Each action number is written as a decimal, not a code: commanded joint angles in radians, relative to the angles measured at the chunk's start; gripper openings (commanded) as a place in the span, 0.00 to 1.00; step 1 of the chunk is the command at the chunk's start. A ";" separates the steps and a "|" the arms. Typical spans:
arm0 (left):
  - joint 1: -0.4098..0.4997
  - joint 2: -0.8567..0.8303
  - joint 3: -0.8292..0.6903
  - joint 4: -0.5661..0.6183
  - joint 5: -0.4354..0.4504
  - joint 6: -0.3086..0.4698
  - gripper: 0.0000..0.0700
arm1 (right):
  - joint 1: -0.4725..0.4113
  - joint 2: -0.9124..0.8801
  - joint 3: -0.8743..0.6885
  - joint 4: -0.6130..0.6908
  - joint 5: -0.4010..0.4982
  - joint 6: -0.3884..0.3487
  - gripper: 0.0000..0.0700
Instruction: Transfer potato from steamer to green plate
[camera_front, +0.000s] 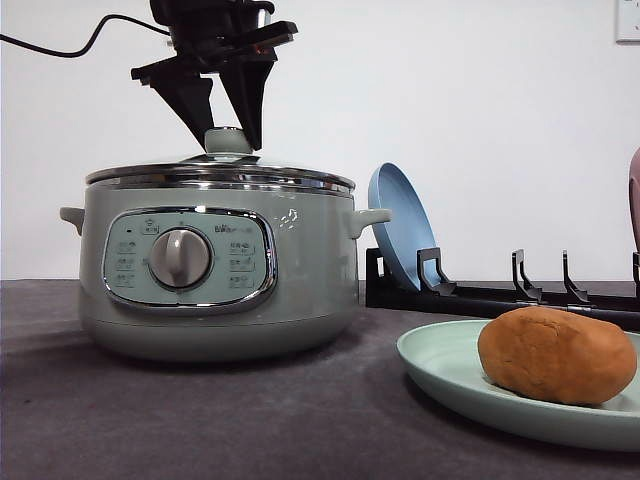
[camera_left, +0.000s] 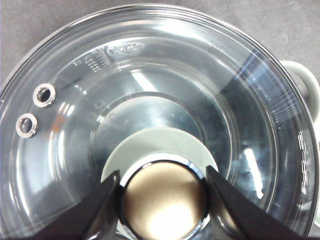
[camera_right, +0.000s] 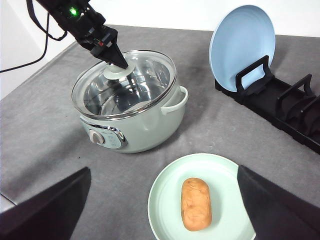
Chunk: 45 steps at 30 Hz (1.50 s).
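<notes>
On your left, the steamer stands on the dark grey table, its control panel and central dial facing you. The glass lid sits closed on the pot's chrome rim. Your left gripper comes straight down over the lid, and its two black fingers flank the green knob. In the left wrist view you see the fingertips on either side of the knob's shiny cap, spread about as wide as the knob; they sit right at its edges, but you cannot tell whether they press on it. Through the glass you see the bare metal floor of the pot.

Behind the steamer and to its right, a blue plate stands upright in a black dish rack that runs along the back of the table.

Farther right and nearest you, the green plate lies flat on the table, well apart from the steamer. The potato rests on it, lying on its side near the plate's middle, as the right wrist view shows plainly.

Your right gripper hangs high over the plate, its dark fingers spread wide with nothing between them.
</notes>
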 joint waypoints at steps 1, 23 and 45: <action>-0.009 0.056 0.011 0.051 0.001 0.024 0.00 | 0.005 0.005 0.018 0.008 0.001 0.012 0.85; -0.026 0.015 0.011 0.044 -0.004 0.048 0.00 | 0.005 0.005 0.018 0.008 0.000 0.037 0.85; -0.048 -0.016 0.011 0.005 -0.052 0.046 0.00 | 0.005 0.005 0.018 -0.010 -0.003 0.052 0.85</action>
